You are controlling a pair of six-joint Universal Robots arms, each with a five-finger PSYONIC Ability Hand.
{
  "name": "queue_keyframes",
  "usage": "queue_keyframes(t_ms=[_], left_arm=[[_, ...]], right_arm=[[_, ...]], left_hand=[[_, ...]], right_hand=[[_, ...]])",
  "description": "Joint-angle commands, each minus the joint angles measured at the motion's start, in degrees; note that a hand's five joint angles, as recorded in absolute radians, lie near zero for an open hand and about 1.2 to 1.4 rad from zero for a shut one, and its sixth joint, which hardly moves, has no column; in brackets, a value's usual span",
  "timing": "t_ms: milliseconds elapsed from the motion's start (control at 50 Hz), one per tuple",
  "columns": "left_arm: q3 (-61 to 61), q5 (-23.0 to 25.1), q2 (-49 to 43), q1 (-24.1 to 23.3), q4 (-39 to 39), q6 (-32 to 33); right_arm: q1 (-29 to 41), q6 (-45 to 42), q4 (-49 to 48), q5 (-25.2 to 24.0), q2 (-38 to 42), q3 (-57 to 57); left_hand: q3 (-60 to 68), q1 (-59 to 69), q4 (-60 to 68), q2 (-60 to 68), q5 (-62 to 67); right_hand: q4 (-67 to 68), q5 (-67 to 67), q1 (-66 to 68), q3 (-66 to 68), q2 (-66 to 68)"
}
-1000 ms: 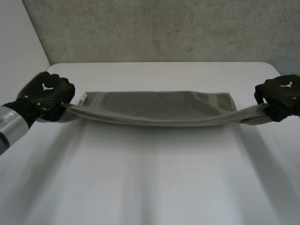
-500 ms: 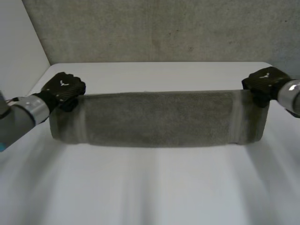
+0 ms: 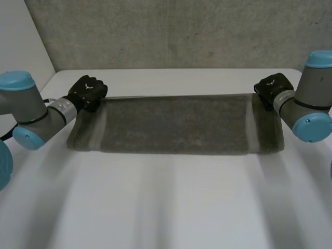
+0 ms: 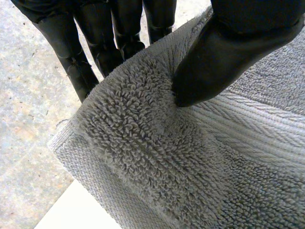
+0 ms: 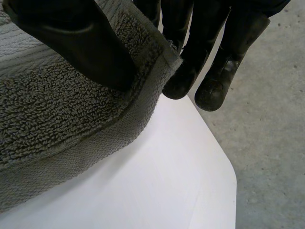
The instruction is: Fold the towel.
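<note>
At the upper left of the head view, the left hand pinches the far left corner of the towel. Its wrist view shows the thumb pressed on the pile and the fingers beneath the edge. A second ago both hands held the near edge lifted low over the desk, lower in the frame. Since then they have carried that edge up the frame and over to the far edge. The towel now is doubled across the upper middle of the frame, its far edge still held above the desk, so I judge the first lengthwise fold nearly laid, but not yet released. Its long axis runs left to right across the frame, with the short ends pointing at the two arms and the folded edge nearest the camera. At the upper right, the right hand grips the far right corner the same way, thumb above and fingers below.
</note>
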Motion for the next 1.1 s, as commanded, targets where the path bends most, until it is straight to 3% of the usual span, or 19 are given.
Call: queue_keyframes(t_ms=[20,80,100,120,140,160,360,460,620,840,1100], left_arm=[[3.8,-2.3,-2.6,-1.3,0.2,0.0],[4.7,-3.6,-3.4,-1.5,0.1,0.0],[4.8,-4.4,-3.5,-1.6,0.0,0.0],[4.8,-5.5,-3.5,-1.9,-0.1,0.0],[4.8,-5.5,-3.5,-1.9,-0.1,0.0],[4.7,-6.6,-3.3,-2.0,-0.1,0.0],[2.9,-10.1,0.3,-3.1,-2.6,-0.9],[-2.2,-10.2,5.9,-2.9,-3.5,-4.0],[-22.5,-9.5,21.0,-2.8,-1.8,-8.5],[-38.7,-9.3,28.8,-3.2,4.0,-8.8],[-43.8,-9.2,29.9,-3.9,7.3,-8.8]], right_arm=[[0.5,0.0,-0.2,1.6,3.3,-4.5],[0.6,0.0,-0.3,1.6,3.7,-4.8],[0.7,0.1,-0.7,1.6,3.9,-4.8],[0.7,0.1,-1.4,1.7,4.1,-4.8],[0.7,0.1,-1.4,1.7,4.1,-4.8],[0.9,0.2,-2.1,1.9,4.0,-4.8],[3.6,2.7,-3.1,2.3,-1.0,-2.3],[3.1,9.2,-3.0,0.9,-12.3,10.6],[1.4,9.5,-2.6,-2.5,-23.0,29.9],[-4.4,9.2,-6.7,-7.4,-22.4,43.0],[-5.0,9.1,-15.0,-7.8,-16.4,43.1]], left_hand=[[2.8,8.0,2.1,2.6,4.5],[-6.7,-1.6,-7.5,-6.9,-5.1],[-28.4,-23.2,-29.2,-28.6,-26.7],[-46.3,-41.1,-47.0,-46.5,-44.6],[-46.4,-41.3,-47.2,-46.6,-44.8],[-65.3,-60.1,-66.0,-65.5,-63.6],[-67.0,-61.8,-67.7,-67.2,-65.3],[-66.5,-61.3,-67.2,-66.7,-64.8],[-66.0,-60.8,-66.7,-66.2,-64.3],[-66.1,-61.0,-66.9,-66.3,-64.5],[-66.3,-61.1,-67.0,-66.5,-64.6]], right_hand=[[3.4,3.1,4.0,3.7,3.9],[3.4,3.1,4.0,3.7,3.9],[-9.9,-10.2,-9.2,-9.6,-9.4],[-40.0,-40.3,-39.3,-39.7,-39.5],[-40.3,-40.6,-39.6,-40.0,-39.8],[-66.1,-66.4,-65.5,-65.8,-65.6],[-66.6,-66.9,-66.0,-66.3,-66.1],[-66.6,-66.9,-66.0,-66.3,-66.1],[-66.6,-66.9,-66.0,-66.3,-66.1],[-63.7,-64.0,-63.1,-63.4,-63.2],[-48.6,-48.8,-47.9,-48.3,-48.0]])
